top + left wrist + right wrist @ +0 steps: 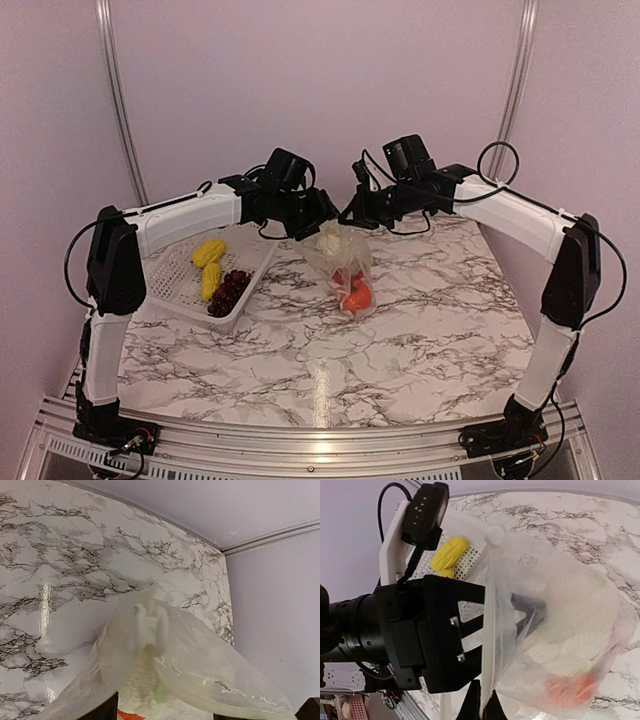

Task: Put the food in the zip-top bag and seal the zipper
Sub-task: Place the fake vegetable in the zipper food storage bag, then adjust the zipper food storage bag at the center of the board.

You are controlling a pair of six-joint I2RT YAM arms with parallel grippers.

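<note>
Zip-top bag [352, 272]: hung mouth-up near table's far edge, centre. Zipper [487, 630] clamped in right gripper [482, 700], apparently to keep mouth spread. Left gripper [532, 614] at mouth, fingers apart; cauliflower [330, 238] loose there. Red pepper [345, 280], orange fruit [359, 295] inside. Yellow pieces [208, 253], grape bunch [229, 291] in basket [165, 262], left edge.

Through the crinkly zip-top bag [580, 575] the food [570, 689] at the bottom is one red-orange smear, pieces indistinguishable. The cauliflower [147, 625] is a white blur. The left gripper [530, 612] fingers [102, 711] are cropped to dark corners. The right gripper [481, 707] is cropped too, pinching the zipper [487, 630].
</note>
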